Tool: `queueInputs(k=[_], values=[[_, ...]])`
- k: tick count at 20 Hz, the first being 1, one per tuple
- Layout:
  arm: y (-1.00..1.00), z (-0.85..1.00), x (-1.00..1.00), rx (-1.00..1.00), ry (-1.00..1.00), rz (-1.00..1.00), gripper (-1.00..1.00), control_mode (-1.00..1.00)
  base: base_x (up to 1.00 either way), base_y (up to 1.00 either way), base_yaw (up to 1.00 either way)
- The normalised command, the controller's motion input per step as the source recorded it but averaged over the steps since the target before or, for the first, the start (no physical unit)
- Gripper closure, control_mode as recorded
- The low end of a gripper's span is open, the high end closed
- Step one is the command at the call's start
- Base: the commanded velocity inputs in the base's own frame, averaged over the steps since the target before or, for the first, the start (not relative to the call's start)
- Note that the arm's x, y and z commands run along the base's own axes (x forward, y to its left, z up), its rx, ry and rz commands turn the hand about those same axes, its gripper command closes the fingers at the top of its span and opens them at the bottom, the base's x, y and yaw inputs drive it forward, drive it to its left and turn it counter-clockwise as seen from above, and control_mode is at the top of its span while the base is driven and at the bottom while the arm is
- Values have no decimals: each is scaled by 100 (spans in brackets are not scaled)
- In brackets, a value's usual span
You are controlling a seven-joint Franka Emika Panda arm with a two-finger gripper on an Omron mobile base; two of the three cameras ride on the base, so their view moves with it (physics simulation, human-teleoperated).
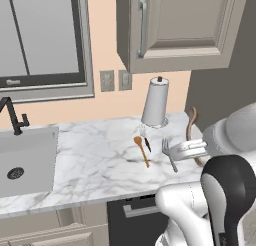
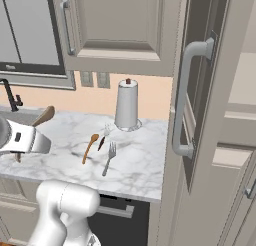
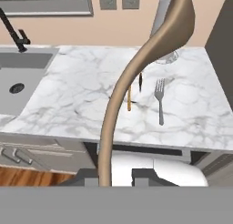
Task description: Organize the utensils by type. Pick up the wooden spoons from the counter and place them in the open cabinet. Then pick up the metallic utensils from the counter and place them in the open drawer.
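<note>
A long, curved brown wooden spoon (image 3: 136, 77) stands gripped at its handle between the gripper's (image 3: 105, 175) two dark fingertips, which are clenched on it; its bowl rises above the hand, lifted off the counter (image 1: 95, 160). On the marble, near the counter's right end, lie a slim orange-brown spoon (image 1: 141, 150), a thin black-handled utensil (image 1: 147, 144) just beside it, and a silver fork (image 2: 109, 158) slightly nearer the front edge. A paper towel roll (image 2: 127, 104) stands behind them by the wall. The cabinet (image 1: 175, 27) hangs above. A sink (image 1: 25, 160) sits at the counter's left end.
</note>
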Motion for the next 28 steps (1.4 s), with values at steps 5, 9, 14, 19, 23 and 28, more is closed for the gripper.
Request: queueInputs(k=[5, 9, 14, 19, 23, 28], values=[[13, -6, 0, -3, 0, -7, 100, 100, 0, 6, -5], [0, 0, 0, 0, 0, 0, 100, 100, -9, 1, -19], [0, 0, 0, 0, 0, 0, 100, 100, -38, 0, -24], [0, 0, 0, 0, 0, 0, 100, 100, -79, 0, -17], [0, 0, 0, 0, 0, 0, 100, 100, -92, 0, -11], [0, 0, 0, 0, 0, 0, 100, 100, -72, -11, -12]])
